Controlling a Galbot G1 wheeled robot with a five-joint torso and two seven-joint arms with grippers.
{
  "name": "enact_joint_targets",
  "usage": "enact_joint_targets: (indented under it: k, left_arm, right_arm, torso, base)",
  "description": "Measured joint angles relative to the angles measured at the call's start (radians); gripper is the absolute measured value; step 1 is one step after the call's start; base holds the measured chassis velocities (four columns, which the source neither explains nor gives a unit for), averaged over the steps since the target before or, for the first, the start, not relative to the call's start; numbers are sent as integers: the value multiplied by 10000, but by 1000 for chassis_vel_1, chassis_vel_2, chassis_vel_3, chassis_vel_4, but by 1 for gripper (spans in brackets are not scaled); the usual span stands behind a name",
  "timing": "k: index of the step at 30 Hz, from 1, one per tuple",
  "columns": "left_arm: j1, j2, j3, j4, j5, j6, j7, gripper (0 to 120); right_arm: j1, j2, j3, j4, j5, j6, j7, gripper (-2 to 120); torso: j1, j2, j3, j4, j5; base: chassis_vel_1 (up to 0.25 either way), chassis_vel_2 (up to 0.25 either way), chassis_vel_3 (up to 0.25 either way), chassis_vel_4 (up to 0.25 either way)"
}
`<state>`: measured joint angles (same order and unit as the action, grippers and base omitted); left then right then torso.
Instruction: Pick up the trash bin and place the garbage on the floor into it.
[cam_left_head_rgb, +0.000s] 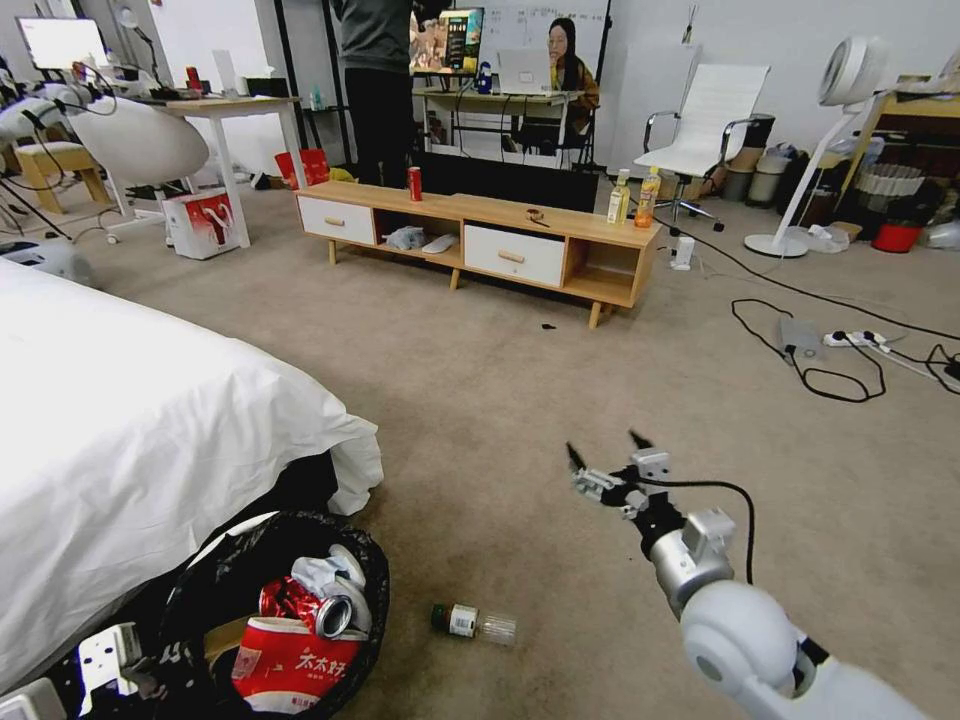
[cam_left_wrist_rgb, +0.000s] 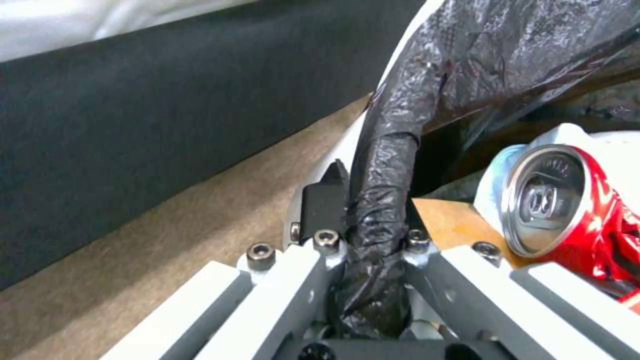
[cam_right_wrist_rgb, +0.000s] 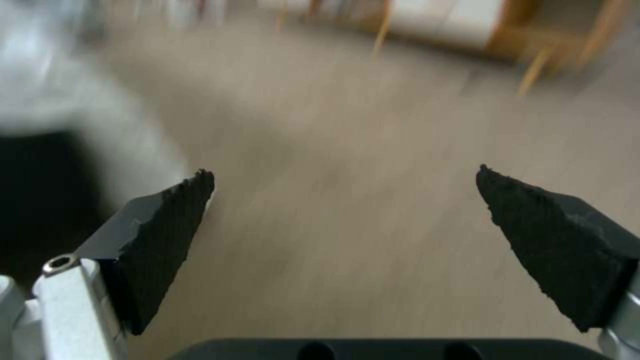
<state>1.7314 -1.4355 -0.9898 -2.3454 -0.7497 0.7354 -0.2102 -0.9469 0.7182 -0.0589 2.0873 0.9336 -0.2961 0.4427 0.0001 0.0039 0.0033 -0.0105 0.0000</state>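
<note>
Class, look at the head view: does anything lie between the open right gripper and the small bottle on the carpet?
Nothing visible does. The right gripper hangs open above bare floor; the bottle lies on its side nearer the robot, beside the trash bin that the left gripper holds.

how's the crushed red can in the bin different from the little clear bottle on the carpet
The crushed red aluminium can lies inside the black-lined white trash bin, which the left gripper holds by its rim; the small clear green-capped plastic bottle lies out on the beige carpet beside the bin. The can is opaque and dented; the bottle is see-through and keeps its shape. Both lie on their sides.
</note>
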Motion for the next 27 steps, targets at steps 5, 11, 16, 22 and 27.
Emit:
enact_joint_targets:
  k: [5, 11, 16, 22, 27]
  left_arm:
    - [-260, 327, 299, 225, -74, 0, 18, 1]
    - [-160, 339, 165, 164, -105, 0, 91, 1]
    - [-160, 271, 128, 149, -108, 0, 95, 1]
    - [-189, 77, 127, 208, -18, 0, 157, 1]
    - [-194, -21, 124, 241, 53, 0, 182, 1]
  right_arm:
    - [887, -597, -797, 350, 2166, -2046, 176, 100]
    - [3879, 463, -3923, -1095, 3497, -3365, -28, 100]
    - [4667, 917, -5117, -1890, 3383, -3626, -516, 100]
    - [5173, 1398, -6230, -2979, 2622, -3764, -1514, 100]
    - [5218, 1726, -6562, -3778, 2083, -3707, -1812, 100]
  torso:
    - [0, 0, 0, -19, -3]
    - [0, 1, 0, 1, 0]
    - [0, 0, 0, -3, -2]
    - [0, 0, 0, -4, -2]
    - [0, 0, -1, -3, -1]
  base:
    - [0, 0, 0, 0]
    - [0, 0, 0, 0]
    - [0, 0, 0, 0]
    - [0, 0, 0, 0]
    - [0, 0, 0, 0]
